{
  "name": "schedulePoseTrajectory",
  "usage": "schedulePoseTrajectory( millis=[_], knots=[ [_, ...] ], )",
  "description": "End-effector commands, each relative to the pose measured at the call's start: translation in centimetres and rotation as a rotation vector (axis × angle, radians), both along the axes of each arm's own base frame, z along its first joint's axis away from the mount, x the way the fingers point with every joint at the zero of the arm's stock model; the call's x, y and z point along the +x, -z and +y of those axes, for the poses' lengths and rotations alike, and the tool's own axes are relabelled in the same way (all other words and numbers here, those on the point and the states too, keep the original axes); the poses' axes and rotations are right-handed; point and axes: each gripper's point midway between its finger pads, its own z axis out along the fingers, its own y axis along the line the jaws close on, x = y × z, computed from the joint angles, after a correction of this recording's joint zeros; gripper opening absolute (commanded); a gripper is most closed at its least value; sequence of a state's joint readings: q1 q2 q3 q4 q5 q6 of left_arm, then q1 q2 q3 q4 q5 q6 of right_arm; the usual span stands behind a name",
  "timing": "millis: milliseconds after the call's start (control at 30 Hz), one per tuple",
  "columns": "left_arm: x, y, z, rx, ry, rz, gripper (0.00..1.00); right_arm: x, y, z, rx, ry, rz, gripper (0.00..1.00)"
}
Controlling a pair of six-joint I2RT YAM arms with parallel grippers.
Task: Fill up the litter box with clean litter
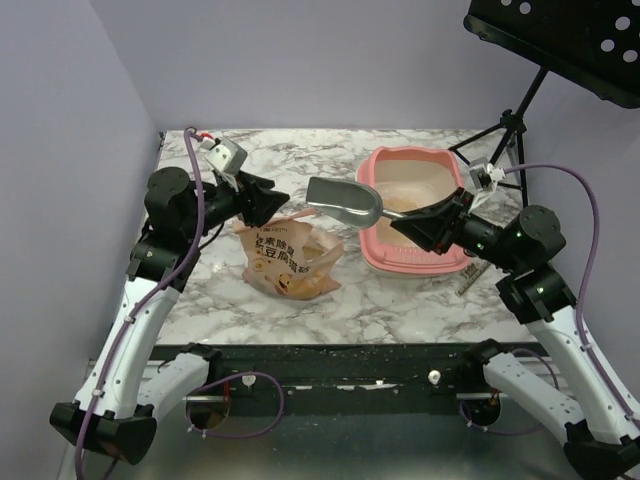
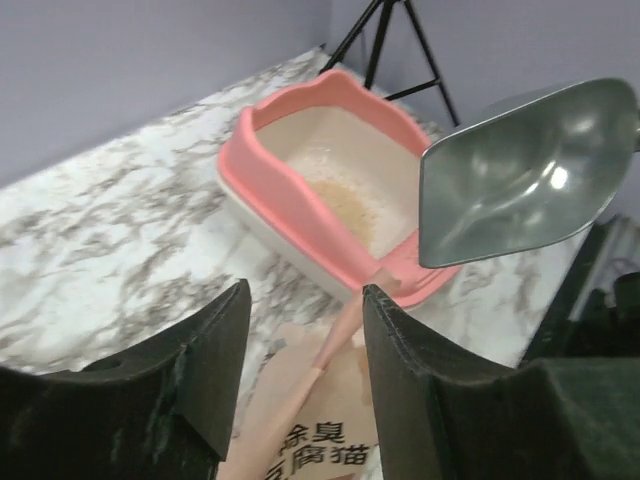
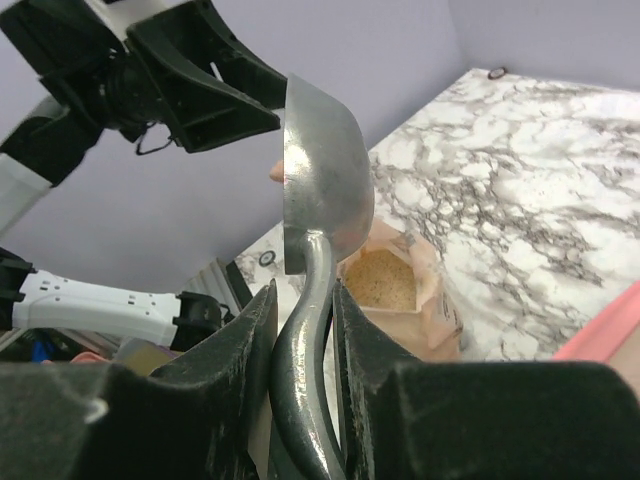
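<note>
The pink litter box [image 1: 400, 262] sits at the right of the table and holds a thin layer of beige litter [image 1: 405, 190], also seen in the left wrist view [image 2: 345, 205]. My right gripper [image 1: 405, 225] is shut on the handle of the grey metal scoop [image 1: 345, 200]. The scoop hangs empty in the air between the box and the orange paper bag [image 1: 290, 255]. The bag stands open with litter [image 3: 380, 278] inside. My left gripper [image 1: 272, 200] is open well above the bag.
A black music stand [image 1: 570, 40] on a tripod [image 1: 505, 135] stands at the back right, behind the box. Purple walls close in the marble table [image 1: 300, 305] on the left and at the back. A small dark object [image 1: 470, 277] lies by the box's right side.
</note>
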State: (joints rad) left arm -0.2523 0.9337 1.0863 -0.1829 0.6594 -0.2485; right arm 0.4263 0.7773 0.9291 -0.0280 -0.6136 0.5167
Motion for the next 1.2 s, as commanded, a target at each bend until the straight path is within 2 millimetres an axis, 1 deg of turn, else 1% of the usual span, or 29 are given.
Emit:
schedulePoseTrajectory(
  millis=[0, 67, 167, 233, 367, 467, 600, 767, 933, 1000, 1033, 1100, 1133, 1167],
  knots=[
    [0.4, 3.7, 2.9, 0.357, -0.144, -0.058, 0.6, -0.4, 2.7, -1.0, -0.059, 0.057, 0.116, 0.0],
    [-0.2, 4.6, 2.8, 0.443, -0.119, -0.072, 0.65, -0.9, 3.0, -1.2, -0.069, 0.053, 0.115, 0.0],
    [-1.6, 5.8, 2.3, 0.552, -0.053, -0.095, 0.71, -1.2, 3.7, -1.5, -0.099, 0.058, 0.118, 0.0],
    [-2.2, 6.4, 2.1, 0.601, -0.017, -0.106, 0.74, -1.5, 4.0, -1.7, -0.107, 0.061, 0.116, 0.0],
    [-1.9, 7.3, 2.6, 0.669, -0.03, -0.099, 0.77, -2.1, 5.1, -2.0, -0.115, 0.06, 0.12, 0.0],
    [-1.8, 8.3, 2.5, 0.706, -0.014, -0.083, 0.79, -2.4, 5.6, -2.2, -0.12, 0.061, 0.118, 0.0],
    [-0.8, 10.0, 3.1, 0.764, -0.039, -0.077, 0.81, -2.7, 5.8, -2.3, -0.122, 0.062, 0.107, 0.0],
    [-0.3, 11.5, 2.7, 0.792, -0.009, -0.052, 0.81, -3.0, 6.3, -2.3, -0.124, 0.049, 0.111, 0.0],
    [-0.6, 13.7, 1.1, 0.792, 0.103, -0.002, 0.79, -3.0, 6.8, -2.1, -0.13, 0.036, 0.131, 0.0],
    [-0.8, 14.5, 0.7, 0.792, 0.135, 0.024, 0.75, -2.9, 7.0, -2.1, -0.136, 0.042, 0.14, 0.0],
    [-1.0, 14.8, 0.4, 0.783, 0.156, 0.035, 0.7, -2.7, 7.2, -2.2, -0.143, 0.051, 0.148, 0.0],
    [-1.4, 15.0, -0.1, 0.765, 0.189, 0.046, 0.59, -2.5, 7.4, -2.4, -0.156, 0.068, 0.161, 0.0],
    [-1.4, 15.0, -0.2, 0.759, 0.193, 0.046, 0.49, -2.3, 7.5, -2.4, -0.163, 0.074, 0.166, 0.0],
    [-1.3, 15.0, -0.2, 0.76, 0.186, 0.049, 0.29, -2.0, 7.8, -2.5, -0.171, 0.087, 0.172, 0.0]
  ],
)
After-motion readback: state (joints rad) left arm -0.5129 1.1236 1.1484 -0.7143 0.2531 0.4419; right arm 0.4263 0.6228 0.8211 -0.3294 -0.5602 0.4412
